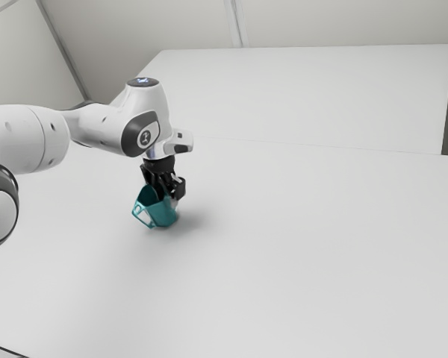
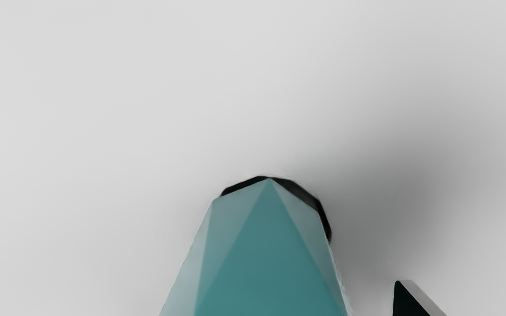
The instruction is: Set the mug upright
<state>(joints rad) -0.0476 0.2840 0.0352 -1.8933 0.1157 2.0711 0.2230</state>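
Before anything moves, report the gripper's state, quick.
Gripper: down at the teal mug, but whether it is open or closed on it cannot be told.

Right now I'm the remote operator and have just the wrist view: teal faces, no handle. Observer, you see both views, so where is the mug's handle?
Observer: In the exterior view, the handle is on the side of the mug toward that view's left.
Operator: And where is the gripper against the mug?
Observer: The gripper reaches down from above, at the mug's upper part.
Operator: Which way does the arm come in?
Observer: The arm reaches in from the exterior view's left.
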